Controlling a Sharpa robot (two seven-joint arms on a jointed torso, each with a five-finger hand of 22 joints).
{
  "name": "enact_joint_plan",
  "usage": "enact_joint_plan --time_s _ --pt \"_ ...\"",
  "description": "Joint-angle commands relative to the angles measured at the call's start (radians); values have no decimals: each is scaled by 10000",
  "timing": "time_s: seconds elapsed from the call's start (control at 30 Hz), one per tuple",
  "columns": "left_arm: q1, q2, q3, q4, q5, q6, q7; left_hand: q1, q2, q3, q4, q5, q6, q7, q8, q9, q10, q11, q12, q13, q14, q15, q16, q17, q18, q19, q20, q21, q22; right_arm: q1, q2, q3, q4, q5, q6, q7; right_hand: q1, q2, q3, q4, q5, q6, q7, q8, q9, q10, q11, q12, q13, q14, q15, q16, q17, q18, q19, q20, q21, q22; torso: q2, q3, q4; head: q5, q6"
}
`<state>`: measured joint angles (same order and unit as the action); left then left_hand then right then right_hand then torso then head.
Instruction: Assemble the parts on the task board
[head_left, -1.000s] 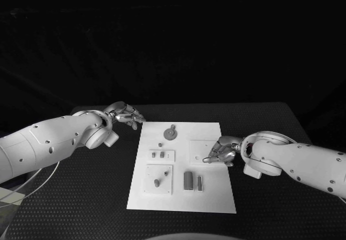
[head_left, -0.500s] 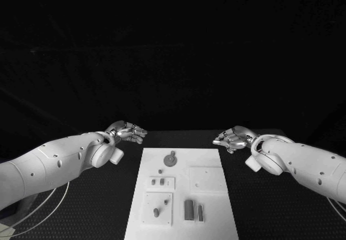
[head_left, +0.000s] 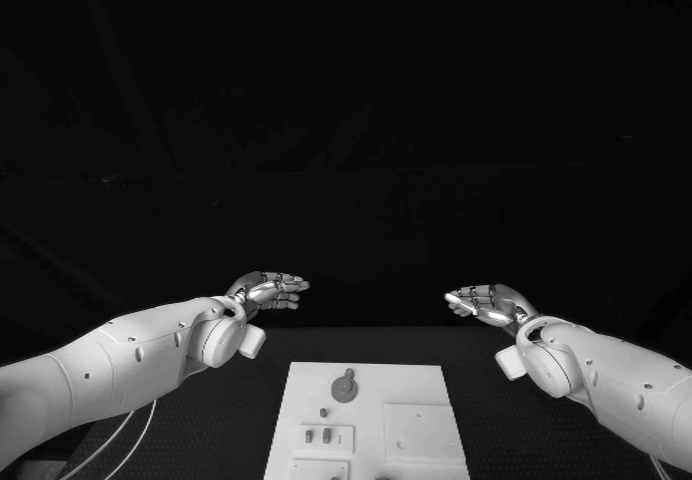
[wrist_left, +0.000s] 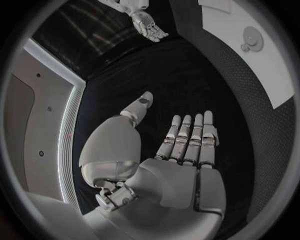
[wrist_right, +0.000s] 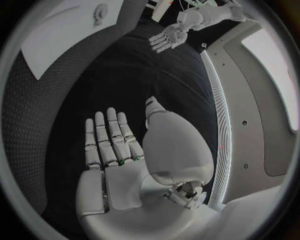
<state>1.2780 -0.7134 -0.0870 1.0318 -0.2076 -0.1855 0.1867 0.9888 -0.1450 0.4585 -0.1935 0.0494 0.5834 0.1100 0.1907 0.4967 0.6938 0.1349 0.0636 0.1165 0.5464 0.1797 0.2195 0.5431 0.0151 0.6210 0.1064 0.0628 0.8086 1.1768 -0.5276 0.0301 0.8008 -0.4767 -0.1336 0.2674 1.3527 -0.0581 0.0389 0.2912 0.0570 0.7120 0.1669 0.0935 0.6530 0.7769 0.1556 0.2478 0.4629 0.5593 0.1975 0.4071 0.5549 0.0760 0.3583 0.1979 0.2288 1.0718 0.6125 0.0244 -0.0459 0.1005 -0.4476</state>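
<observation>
The white task board (head_left: 418, 385) lies at the near middle of the black table. On it I see a round part (head_left: 343, 386), two small parts in a holder (head_left: 320, 435) and a square plate (head_left: 418, 432). My left hand (head_left: 267, 290) and right hand (head_left: 488, 300) hang in the air past the table's far edge, well apart from the board. In the left wrist view, the left hand (wrist_left: 187, 145) is flat with straight fingers and holds nothing. The right hand (wrist_right: 109, 140) is the same in the right wrist view. Each wrist view also shows the other hand (wrist_left: 147, 25) (wrist_right: 165, 37) and the board (wrist_left: 250, 55) (wrist_right: 62, 30).
Black table top (head_left: 505, 370) runs on both sides of the board. A cable (head_left: 123, 430) loops beside my left arm at the table's left edge. Beyond the far edge all is dark.
The camera has tilted up, so the board sits lower in the picture. Both hands have left the board's sides, the right one from over the square plate, and moved past the far edge with fingers stretched out.
</observation>
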Motion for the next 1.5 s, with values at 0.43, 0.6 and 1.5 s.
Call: enact_joint_plan --time_s 0.43,0.6,1.5 --pt "-107 309 10 -118 180 66 409 -9888 1450 -4585 1935 -494 -5834 -1100 -1907 -4967 -6938 -1349 -636 -1165 -5464 -1797 -2195 -5431 -151 -6210 -1064 -628 -8086 -127 89 221 28 876 75 446 -4955 581 -389 -2912 -570 -7120 -1669 -935 -6530 -7769 -1556 -2478 -4629 -5593 -1975 -4071 -5549 -760 -3583 -1979 -2288 -3645 -153 49 -49 188 276" --pt "-296 224 85 361 346 -449 664 -9888 1450 -4585 1935 -494 -5834 -1100 -1907 -4967 -6938 -1349 -636 -1165 -5464 -1797 -2195 -5431 -151 -6210 -1064 -628 -8086 -203 -86 186 543 1137 -357 586 -13527 581 -389 -2912 -570 -7120 -1669 -935 -6530 -7769 -1556 -2478 -4629 -5593 -1975 -4071 -5549 -760 -3583 -1979 -2288 -10718 -229 7 24 18 18" --pt "-2280 -666 870 5382 2076 -5845 3333 -9888 1450 -4585 1935 -494 -5834 -1100 -1907 -4967 -6938 -1349 -636 -1165 -5464 -1797 -2195 -5431 -151 -6210 -1064 -628 -8086 -1233 -2446 -286 7462 4651 -6171 2464 -13527 581 -389 -2912 -570 -7120 -1669 -935 -6530 -7769 -1556 -2478 -4629 -5593 -1975 -4071 -5549 -760 -3583 -1979 -2288 -10718 -683 -244 459 -1005 -1524"
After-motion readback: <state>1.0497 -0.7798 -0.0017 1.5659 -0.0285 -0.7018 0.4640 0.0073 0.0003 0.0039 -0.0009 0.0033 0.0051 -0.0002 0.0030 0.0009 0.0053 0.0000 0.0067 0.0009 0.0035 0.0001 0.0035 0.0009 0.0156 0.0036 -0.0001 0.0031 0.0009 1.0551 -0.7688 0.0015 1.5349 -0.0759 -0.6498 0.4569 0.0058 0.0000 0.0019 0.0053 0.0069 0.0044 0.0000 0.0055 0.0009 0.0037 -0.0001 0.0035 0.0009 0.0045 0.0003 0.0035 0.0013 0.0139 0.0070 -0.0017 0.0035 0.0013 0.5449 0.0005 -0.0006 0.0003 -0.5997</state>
